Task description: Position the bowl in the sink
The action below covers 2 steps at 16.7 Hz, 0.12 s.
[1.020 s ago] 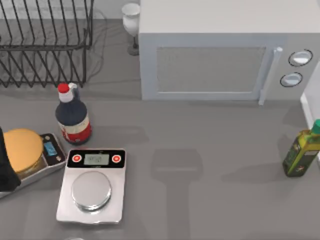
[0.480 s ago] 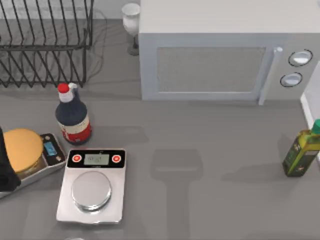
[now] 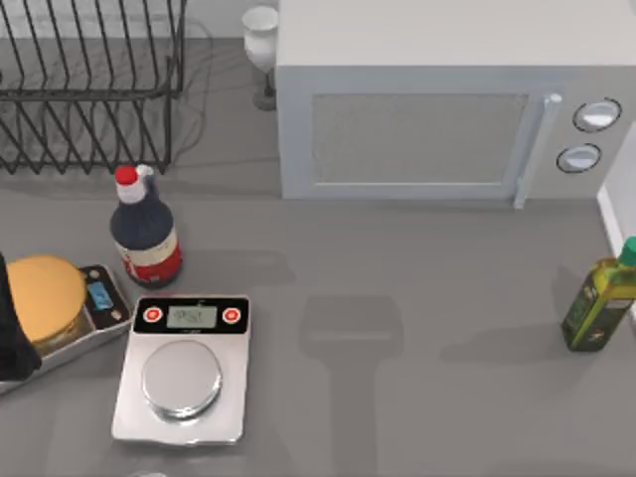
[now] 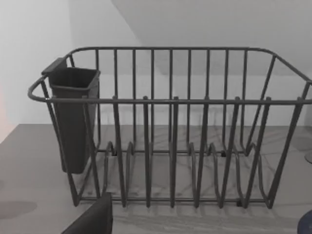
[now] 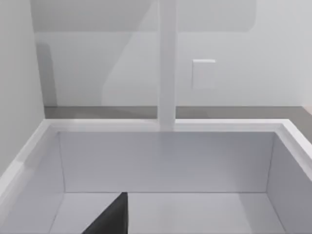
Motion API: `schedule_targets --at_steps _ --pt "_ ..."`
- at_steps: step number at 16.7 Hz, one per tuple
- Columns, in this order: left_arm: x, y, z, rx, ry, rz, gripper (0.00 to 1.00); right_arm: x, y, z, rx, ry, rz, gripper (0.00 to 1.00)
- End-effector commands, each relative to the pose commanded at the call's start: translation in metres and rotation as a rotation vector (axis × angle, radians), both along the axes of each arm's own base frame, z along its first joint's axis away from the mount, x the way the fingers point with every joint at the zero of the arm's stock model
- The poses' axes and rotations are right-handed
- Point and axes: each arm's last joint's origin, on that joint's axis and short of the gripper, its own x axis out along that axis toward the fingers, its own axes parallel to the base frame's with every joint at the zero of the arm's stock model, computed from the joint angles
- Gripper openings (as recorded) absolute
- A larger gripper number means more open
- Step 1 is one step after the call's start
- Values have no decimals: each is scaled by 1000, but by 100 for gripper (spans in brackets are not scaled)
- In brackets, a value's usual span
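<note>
Jaws' state on both my grippers: cannot tell; sink [image 5: 165, 161] lies just ahead of my right wrist camera, so I judge that arm nearer it.

no visible change, olive oil bottle [image 3: 599, 300] unmoved

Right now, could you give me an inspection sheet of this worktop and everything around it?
Surface: grey table, flat.
Job's things: white sink, with an upright white post behind it.
Clutter: silver kitchen scale; second scale at the table's left, carrying a round yellow item; dark sauce bottle; green oil bottle; white goblet; wire dish rack.
Grippers: left gripper faces the dish rack; right gripper faces into the sink.
Cables: nothing seen.
Surroundings: microwave; white wall.
</note>
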Motion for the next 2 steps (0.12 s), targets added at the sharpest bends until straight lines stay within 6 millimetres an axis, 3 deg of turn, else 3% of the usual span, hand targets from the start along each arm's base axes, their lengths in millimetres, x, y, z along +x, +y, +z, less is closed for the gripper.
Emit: schedule_targets --at_steps 2 --pt "0 0 0 0 0 0 100 0 0 0 0 0 0 100"
